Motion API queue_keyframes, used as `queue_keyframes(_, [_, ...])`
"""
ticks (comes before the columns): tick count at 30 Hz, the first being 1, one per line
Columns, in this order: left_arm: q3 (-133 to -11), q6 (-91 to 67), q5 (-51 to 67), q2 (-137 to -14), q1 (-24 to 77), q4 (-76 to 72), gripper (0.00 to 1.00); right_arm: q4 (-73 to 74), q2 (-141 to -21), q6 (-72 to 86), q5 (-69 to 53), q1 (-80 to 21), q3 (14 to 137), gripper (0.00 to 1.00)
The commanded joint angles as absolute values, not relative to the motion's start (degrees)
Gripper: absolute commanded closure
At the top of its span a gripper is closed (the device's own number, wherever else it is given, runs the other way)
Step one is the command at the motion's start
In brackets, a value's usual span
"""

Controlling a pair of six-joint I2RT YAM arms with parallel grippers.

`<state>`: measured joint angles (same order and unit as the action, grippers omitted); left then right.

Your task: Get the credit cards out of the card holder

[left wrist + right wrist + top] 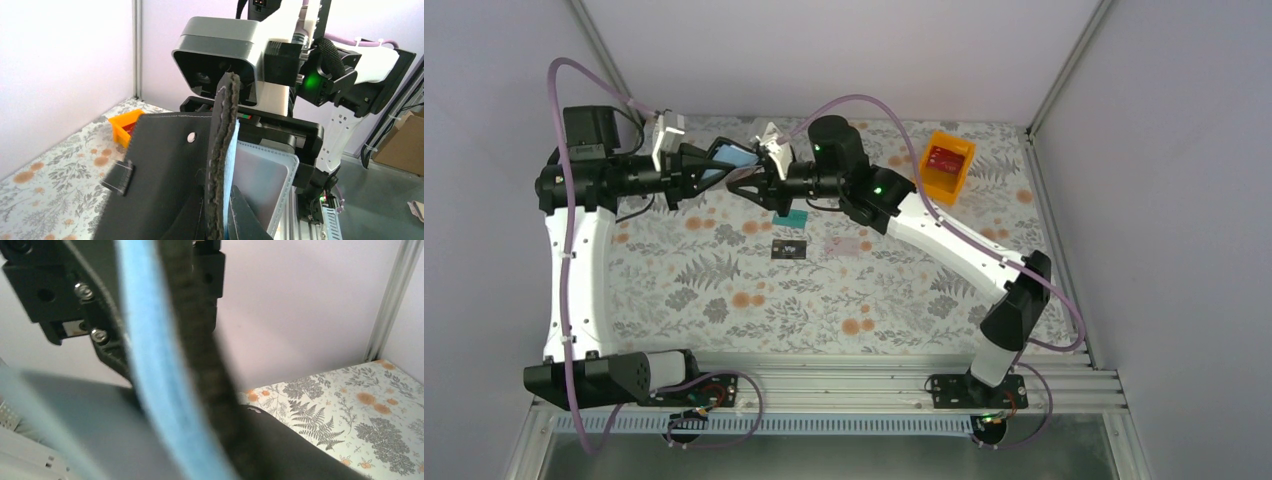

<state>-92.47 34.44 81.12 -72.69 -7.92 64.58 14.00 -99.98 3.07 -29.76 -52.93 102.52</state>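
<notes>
My left tool (707, 168) clamps the small black folding card holder (165, 170) up off the counter (724, 300). My right tool (742, 187) is at the holder's open edge, and I cannot tell how wide it stands. If it pinches that edge along with the thin blue card (150, 365) inside, the pull would likely jam.

Obstacles and passage. We mark the card holder (727, 156), aloft between the left fingers (696, 178) and right fingers (746, 187), as barring the far-left airspace. The teal card (791, 218), black card (789, 249) and pink card (844, 245) lie flat at mid-surface (724, 300). The orange bin (949, 166) stands at far right, and the near half offers passage.
</notes>
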Motion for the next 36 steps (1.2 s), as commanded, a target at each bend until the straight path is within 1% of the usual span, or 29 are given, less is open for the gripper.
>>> queue_keyframes(1, [-91.2,33.9,79.9,-71.6,-7.1,65.1,0.98,9.0,-94.4,0.0,-34.1,-52.4,101.2,0.75])
queue_keyframes(8, [-91.2,32.7,79.7,-71.8,-7.3,64.1,0.98,8.3,-90.5,-1.2,-41.8,-51.8,97.9,0.76])
queue_keyframes(12, [-90.8,32.6,80.1,-71.5,-7.2,63.9,0.98,7.6,-91.0,0.8,-41.1,-51.6,98.2,0.84])
queue_keyframes(14, [-90.7,32.9,80.4,-71.2,-7.3,64.1,0.98,7.4,-91.6,1.9,-41.0,-51.3,98.3,0.93])
queue_keyframes(15, [-90.9,33.3,80.5,-71.0,-7.3,64.4,0.98,7.5,-91.9,2.2,-41.4,-51.2,98.5,0.96])
queue_keyframes(20, [-92.4,34.4,80.3,-71.3,-7.3,65.5,0.96,9.5,-92.4,2.7,-41.8,-50.2,99.2,0.96])
queue_keyframes(24, [-97.1,41.8,78.6,-72.0,-7.4,71.2,0.74,11.8,-90.7,2.3,-40.8,-47.4,98.6,0.96])
queue_keyframes(25, [-97.5,43.7,79.3,-72.0,-7.4,72.7,0.67,12.2,-90.2,2.1,-41.1,-46.9,98.2,0.96])
queue_keyframes(28, [-97.1,48.1,82.5,-72.0,-7.4,76.1,0.53,15.7,-90.1,-0.4,-42.4,-46.6,99.8,0.96])
queue_keyframes(31, [-95.3,50.2,83.0,-71.7,-7.4,77.2,0.45,18.4,-90.5,-2.7,-42.1,-46.6,101.3,0.96])
queue_keyframes(36, [-93.8,50.8,83.6,-72.0,-6.6,77.5,0.44,20.4,-91.9,-4.4,-43.5,-46.5,105.0,0.96])
